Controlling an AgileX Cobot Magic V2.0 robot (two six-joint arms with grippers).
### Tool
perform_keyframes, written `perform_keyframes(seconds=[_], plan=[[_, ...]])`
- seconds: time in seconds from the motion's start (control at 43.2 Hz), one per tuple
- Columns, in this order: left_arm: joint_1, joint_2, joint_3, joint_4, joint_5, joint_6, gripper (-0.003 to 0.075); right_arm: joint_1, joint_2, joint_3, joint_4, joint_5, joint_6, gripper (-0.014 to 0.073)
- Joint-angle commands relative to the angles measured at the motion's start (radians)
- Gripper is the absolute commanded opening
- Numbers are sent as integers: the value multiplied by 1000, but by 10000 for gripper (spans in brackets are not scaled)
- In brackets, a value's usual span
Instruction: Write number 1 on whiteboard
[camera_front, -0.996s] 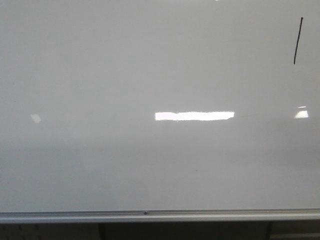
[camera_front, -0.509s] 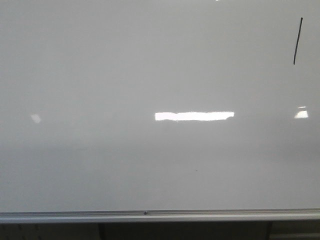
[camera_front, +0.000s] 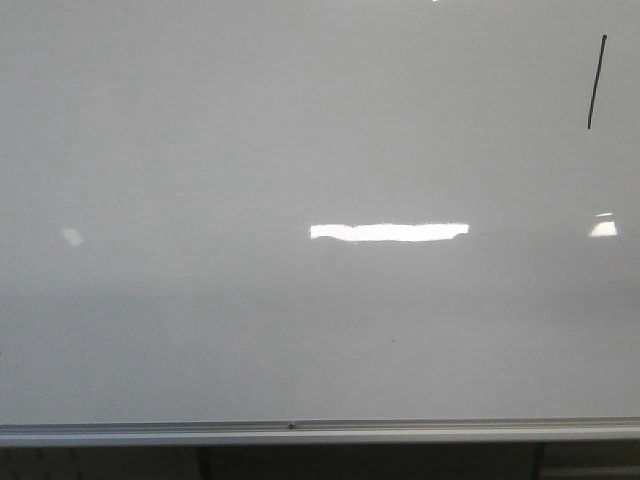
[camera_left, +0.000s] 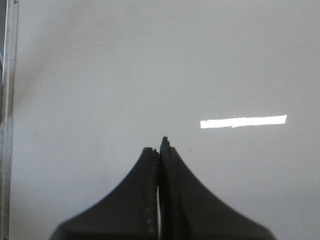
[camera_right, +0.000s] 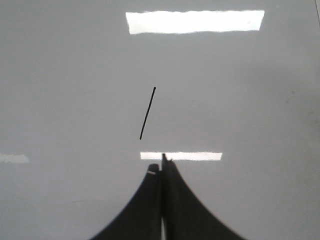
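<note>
Whiteboard (camera_front: 300, 300) fills nearly everything ahead, glossy and pale, with its silver frame (camera_front: 320, 431) running along the near edge. Far off to the right sits the number 1 (camera_front: 596, 82), a thin black stroke leaning slightly. Neither arm shows from the front. Each wrist camera shows its own tool: the left gripper (camera_left: 159, 150) pressed fully together holding nothing, the right gripper (camera_right: 163, 167) likewise closed and empty, held well back from the board.
</note>
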Motion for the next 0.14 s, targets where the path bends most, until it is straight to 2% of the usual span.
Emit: perform_keyframes(seconds=[0.0, 0.116], plan=[[1, -15, 23, 0, -79, -6, -20, -5, -17, -21, 5, -88, -12, -62], [1, -15, 23, 0, -79, -6, -20, -5, -17, -21, 5, -88, -12, -62]])
